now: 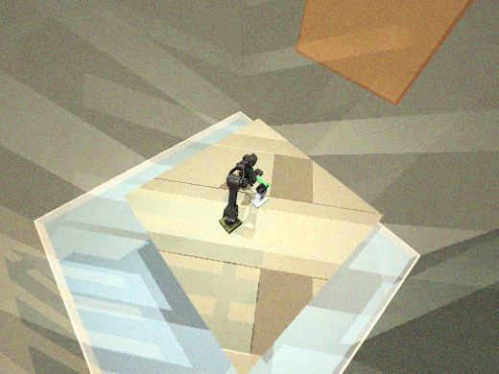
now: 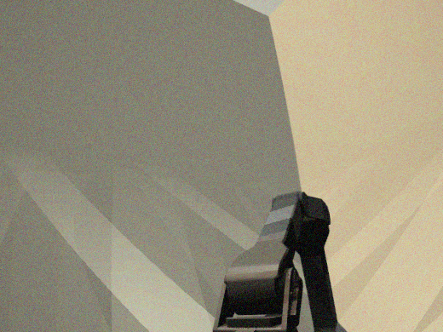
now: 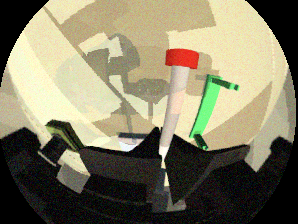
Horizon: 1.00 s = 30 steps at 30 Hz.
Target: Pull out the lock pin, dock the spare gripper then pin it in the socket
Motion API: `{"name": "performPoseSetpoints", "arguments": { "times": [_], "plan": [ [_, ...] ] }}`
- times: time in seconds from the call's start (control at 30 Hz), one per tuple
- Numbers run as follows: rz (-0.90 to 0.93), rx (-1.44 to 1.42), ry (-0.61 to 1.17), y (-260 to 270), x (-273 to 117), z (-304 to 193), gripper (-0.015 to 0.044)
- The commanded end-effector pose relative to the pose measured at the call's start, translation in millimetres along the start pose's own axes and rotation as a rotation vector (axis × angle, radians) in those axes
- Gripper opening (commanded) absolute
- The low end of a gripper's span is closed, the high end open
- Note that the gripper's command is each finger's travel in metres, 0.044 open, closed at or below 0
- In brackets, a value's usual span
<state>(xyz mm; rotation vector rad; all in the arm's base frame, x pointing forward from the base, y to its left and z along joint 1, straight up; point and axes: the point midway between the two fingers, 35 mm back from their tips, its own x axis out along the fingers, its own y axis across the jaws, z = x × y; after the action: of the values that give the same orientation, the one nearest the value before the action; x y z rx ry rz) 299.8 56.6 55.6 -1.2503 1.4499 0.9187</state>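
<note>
My gripper point(image 3: 161, 144) is shut on the lower end of the lock pin, a pale shaft point(image 3: 176, 95) with a red head point(image 3: 182, 59). In the wrist view the head leans slightly right of the fingertips, and the pin is clear of the mount. In the top view the gripper point(image 1: 254, 177) is beside a green bracket point(image 1: 263, 182) point(image 3: 207, 107). A white plate point(image 1: 259, 201) point(image 3: 128, 143) lies on the table with a black block point(image 1: 262, 188) above it. Which parts are the socket and the spare gripper, and whether they are joined, I cannot tell.
The arm's olive base plate point(image 1: 230, 225) point(image 3: 64, 132) is on the wooden table top point(image 1: 288, 230), near the white plate. Patterned light and shadows cross the table. The exterior view shows arm links point(image 2: 315, 264) but not the fingertips.
</note>
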Motion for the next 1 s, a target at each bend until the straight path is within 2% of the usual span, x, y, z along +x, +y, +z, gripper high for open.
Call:
{"name": "performPoseSetpoints", "arguments": {
  "times": [0.0, 0.97],
  "plan": [
    [0.0, -0.005, 0.006, 0.8, 2.0, -2.9, 0.0],
    [-0.005, -0.004, 0.005, 0.7, 5.3, -14.9, 0.0]
  ]
}}
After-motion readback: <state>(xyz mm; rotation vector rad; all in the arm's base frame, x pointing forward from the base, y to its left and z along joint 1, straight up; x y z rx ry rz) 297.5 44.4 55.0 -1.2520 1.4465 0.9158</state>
